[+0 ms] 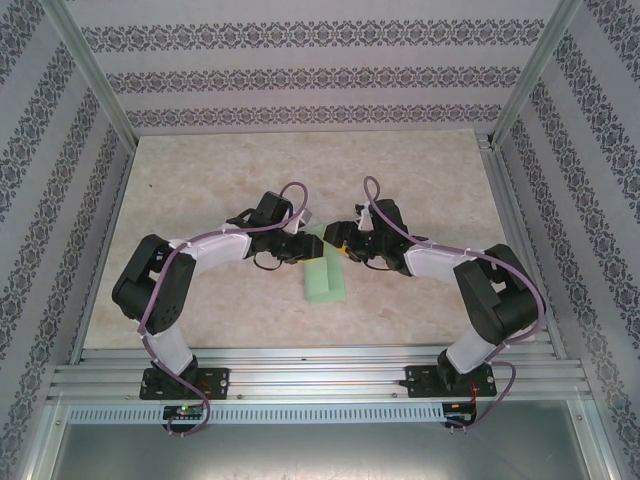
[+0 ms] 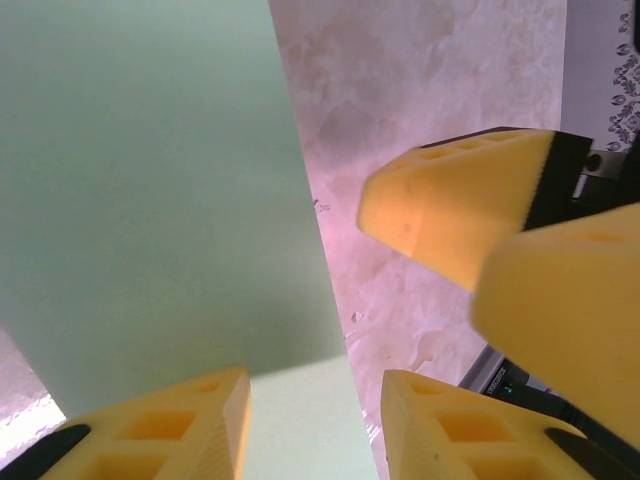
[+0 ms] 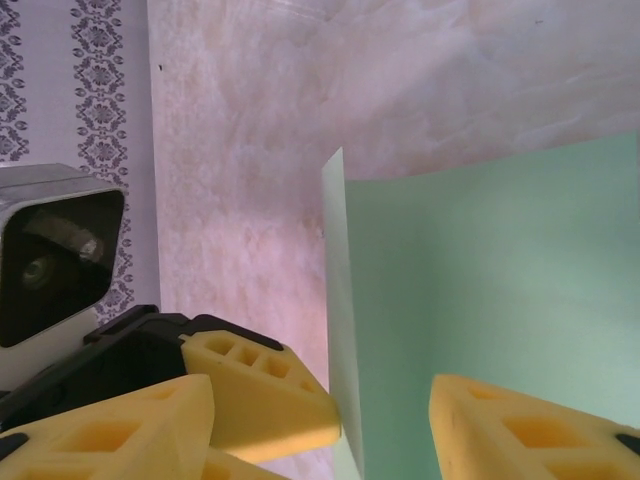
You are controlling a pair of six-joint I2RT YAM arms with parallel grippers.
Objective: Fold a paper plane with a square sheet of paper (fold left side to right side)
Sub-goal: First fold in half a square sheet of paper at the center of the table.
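The square sheet of paper [image 1: 325, 275] lies near the middle of the table [image 1: 200, 180], between the two arms, already narrowed to a long light green strip that runs away from the bases; seen from the right wrist, its left edge stands up as a thin flap rather than lying flat, so the left-to-right fold looks only part made; the left gripper [image 2: 315, 385] is at the strip's far end with its jaws spread, the paper's edge passing between the yellow fingers [image 2: 160, 430] without being squeezed; the right gripper [image 3: 322, 385] faces it from the other side, jaws likewise apart, straddling the raised edge with nothing pinched; the two sets of fingers are very close together, one of the left's pads almost against the flap; to finish the step well, I would have one gripper pin the flat layer while the other carries the flap across to meet the right edge, then press along the crease from one end to the other; the crowded fingertips are the risk, since a nudge could skew the strip or buckle the thin paper.
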